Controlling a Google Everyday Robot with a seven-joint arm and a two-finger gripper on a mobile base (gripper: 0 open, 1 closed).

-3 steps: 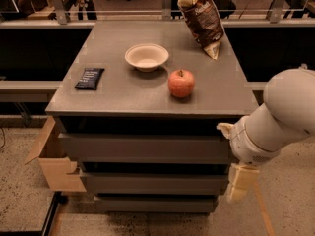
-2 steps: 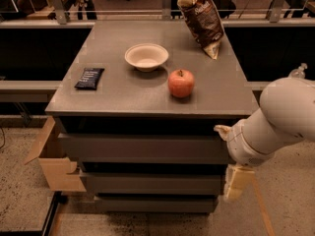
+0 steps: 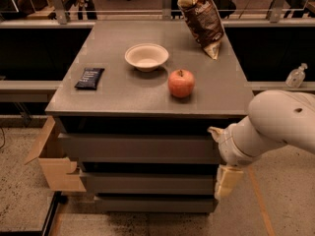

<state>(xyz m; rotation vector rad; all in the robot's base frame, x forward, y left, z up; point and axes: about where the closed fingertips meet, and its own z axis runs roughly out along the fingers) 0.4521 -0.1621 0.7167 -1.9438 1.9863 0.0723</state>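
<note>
Apple sits upright on the grey cabinet top, toward the front right. Its stem points straight up at you from a small dimple. It is round, so you will find no real long axis beyond the stem line, which runs vertical. It touches nothing else.

Behind it and to the left stands the pale bowl, mouth up, near the apple but apart from it. Behind and to the right you see the chip bag, standing tilted. Its long axis runs from the crimped top at upper left down to a corner at lower right. At the left edge lies the dark snack bar, flat, its long axis running front to back.

Your gripper hangs below the tabletop, at the right front corner of the cabinet, just in front of the drawer fronts. It points downward from the white arm that comes in from the right. The claw is apart. It holds nothing you can see and is well below the apple.

A cardboard box sits on the floor at the cabinet's left. A small clear bottle stands on the ledge at right.
</note>
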